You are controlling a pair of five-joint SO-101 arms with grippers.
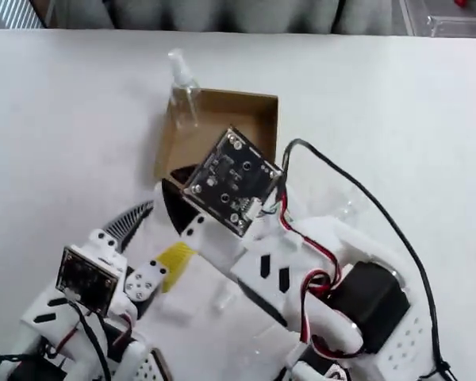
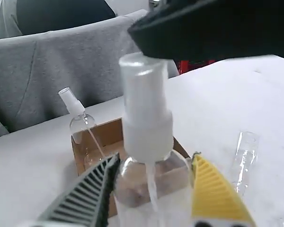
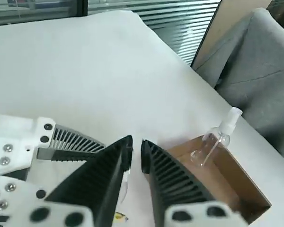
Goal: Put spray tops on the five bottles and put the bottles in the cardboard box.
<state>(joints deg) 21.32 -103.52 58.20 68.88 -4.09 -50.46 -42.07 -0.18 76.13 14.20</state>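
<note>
At a white table point(image 1: 63, 119), the left gripper point(image 2: 155, 161) grips a clear bottle point(image 2: 137, 185), its grey ribbed finger on one side and its yellow finger on the other, closed against the bottle's shoulders. A white spray top point(image 2: 146, 109) sits on the bottle's neck. The right gripper point(image 3: 136, 144) comes down over that top with its black fingers drawn almost together, only a slit between them. The left wrist view cuts off the lower half of the bottle. From above, both sets of fingertips show beside the right arm's camera board point(image 1: 232, 182). Just beyond the grippers, toward the far edge of the table, the open cardboard box point(image 1: 258, 119) sits near the table's middle. A second bottle point(image 1: 182, 87), already capped with a spray top, leans at one far corner of the box. Its base shows within the box walls, so it is inside the box. A bare bottle without a top point(image 2: 244, 158) lies on the table toward the right edge, apart from the box, its outline faint against the white surface. A grey upholstered seat point(image 2: 38, 71) rises behind the table's far edge.
</note>
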